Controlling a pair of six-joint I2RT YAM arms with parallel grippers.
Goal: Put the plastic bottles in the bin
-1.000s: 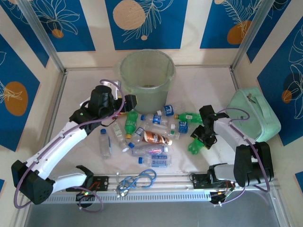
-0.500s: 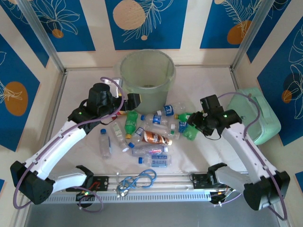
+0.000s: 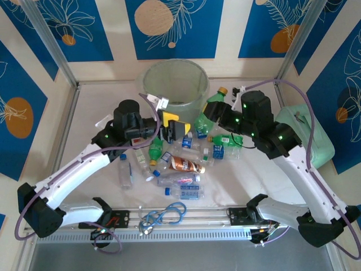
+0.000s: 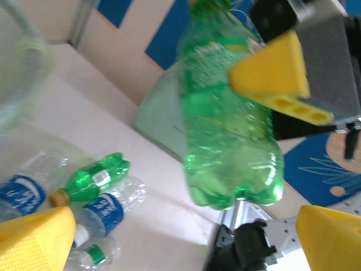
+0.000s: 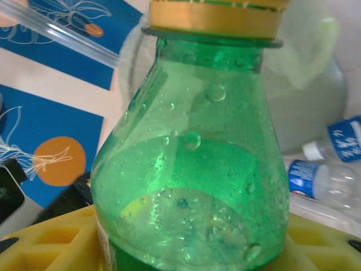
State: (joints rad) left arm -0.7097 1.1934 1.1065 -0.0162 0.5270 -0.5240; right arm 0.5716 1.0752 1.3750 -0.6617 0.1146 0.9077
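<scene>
Above the table [image 3: 96, 101], my right tool [image 3: 214, 114] pinches a green bottle [image 3: 216, 99] beside the bin [image 3: 172, 84]; next, I judge, bring it to my left tool and hand it over; my left tool [image 3: 172, 125] is spread.

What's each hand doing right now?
Left hand: open, holding nothing.
Right hand: shut on a green bottle with a yellow cap.
</scene>
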